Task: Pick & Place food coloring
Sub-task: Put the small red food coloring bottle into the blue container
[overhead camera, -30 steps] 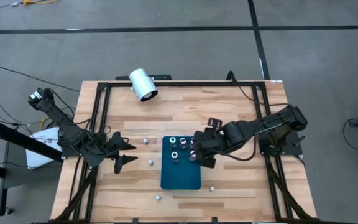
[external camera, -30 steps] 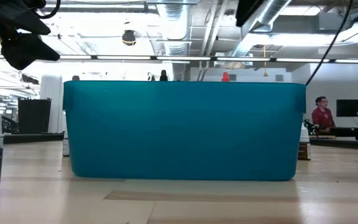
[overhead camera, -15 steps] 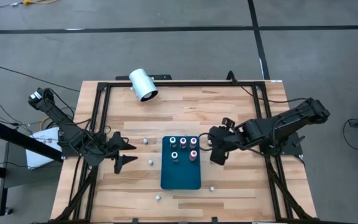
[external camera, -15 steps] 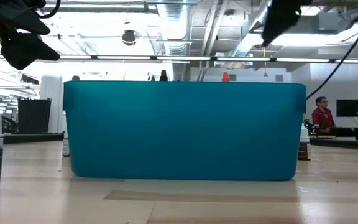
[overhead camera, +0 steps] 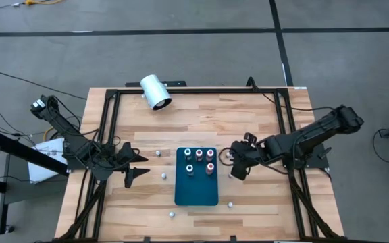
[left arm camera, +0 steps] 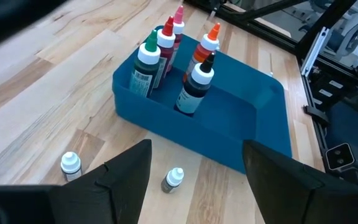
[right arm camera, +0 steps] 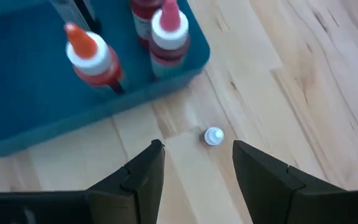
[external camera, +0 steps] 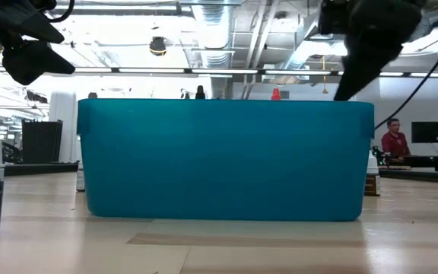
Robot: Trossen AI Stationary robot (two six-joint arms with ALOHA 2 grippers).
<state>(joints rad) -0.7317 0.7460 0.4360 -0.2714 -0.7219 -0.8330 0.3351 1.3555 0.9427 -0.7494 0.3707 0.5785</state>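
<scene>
Food coloring bottles (left arm camera: 179, 59) crowd the teal tray (left arm camera: 253, 118); right tool (right arm camera: 194, 168) gapes empty above a loose bottle (right arm camera: 214, 135).

- I see a pale wooden bench (overhead camera: 201, 121) with a black frame
- A teal tray (overhead camera: 196, 190) sits near its middle
- Small loose bottles (overhead camera: 163, 176) lie around the tray
- A white cylinder (overhead camera: 155, 92) lies at the far edge

Robotics lab or workshop, grey concrete floor (overhead camera: 181, 54) with taped lines, exposed ceiling ducts (external camera: 226, 30), strip lighting, wooden surface (overhead camera: 201, 115) in black metal framing, person (external camera: 393, 141) at distant monitor (external camera: 428, 132)
</scene>
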